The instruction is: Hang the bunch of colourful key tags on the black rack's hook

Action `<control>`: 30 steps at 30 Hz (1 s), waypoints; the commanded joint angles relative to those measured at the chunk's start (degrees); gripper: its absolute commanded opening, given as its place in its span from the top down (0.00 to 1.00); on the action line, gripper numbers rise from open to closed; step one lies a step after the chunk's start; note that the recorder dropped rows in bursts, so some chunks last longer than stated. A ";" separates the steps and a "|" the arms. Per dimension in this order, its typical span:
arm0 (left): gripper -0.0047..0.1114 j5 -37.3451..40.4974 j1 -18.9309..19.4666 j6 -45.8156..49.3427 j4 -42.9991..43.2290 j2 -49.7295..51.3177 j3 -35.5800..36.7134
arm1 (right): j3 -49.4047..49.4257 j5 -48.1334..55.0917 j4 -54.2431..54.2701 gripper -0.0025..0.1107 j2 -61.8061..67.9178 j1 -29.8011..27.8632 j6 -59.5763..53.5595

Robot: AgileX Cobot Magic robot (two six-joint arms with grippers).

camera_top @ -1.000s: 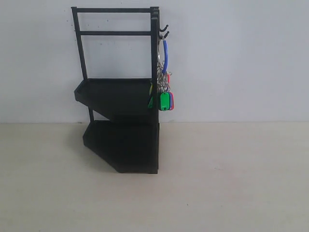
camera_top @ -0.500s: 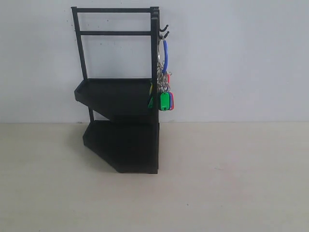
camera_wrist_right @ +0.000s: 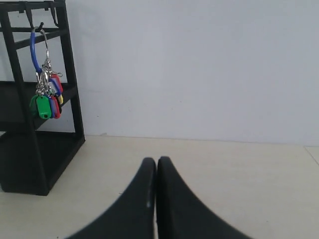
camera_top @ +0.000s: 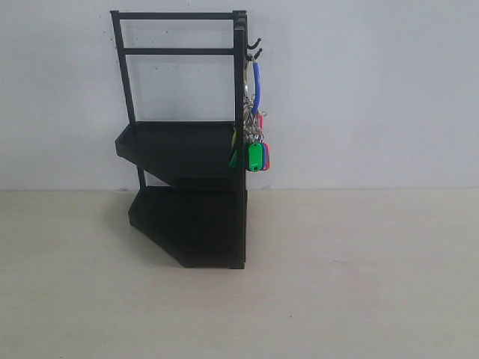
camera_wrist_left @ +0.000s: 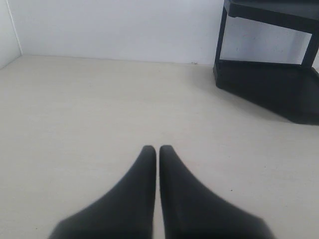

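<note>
The black rack [camera_top: 187, 149] stands upright against the white wall, also seen as the rack [camera_wrist_right: 30, 149] and the rack's lower tray [camera_wrist_left: 279, 84]. The colourful key tag bunch [camera_top: 256, 146] hangs by its blue loop from a hook [camera_top: 254, 49] on the rack's right upright; the bunch [camera_wrist_right: 46, 94] hangs free there. My left gripper [camera_wrist_left: 157, 148] is shut and empty over the bare tabletop. My right gripper [camera_wrist_right: 156, 160] is also shut and empty, well apart from the rack. Neither arm appears in the exterior view.
A pale wooden tabletop [camera_top: 337, 277] stretches in front of the rack. A white wall [camera_top: 359, 90] closes the back, and a second wall edge [camera_wrist_left: 7, 30] shows in the left wrist view.
</note>
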 commanded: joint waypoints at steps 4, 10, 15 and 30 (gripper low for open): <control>0.92 -0.42 0.19 0.02 -0.40 0.20 -0.14 | 11.07 -2.65 0.24 0.98 -9.95 -0.43 -0.91; 0.92 -0.42 0.19 0.02 -0.40 0.20 -0.14 | 20.55 -5.07 0.24 0.98 -10.53 -0.43 2.51; 0.92 -0.42 0.19 0.02 -0.40 0.20 -0.14 | 22.93 -4.61 -0.09 0.98 -10.53 -0.43 3.17; 0.92 -0.42 0.19 0.02 -0.40 0.20 -0.14 | 22.93 -1.28 -0.51 0.98 -10.53 -8.21 1.63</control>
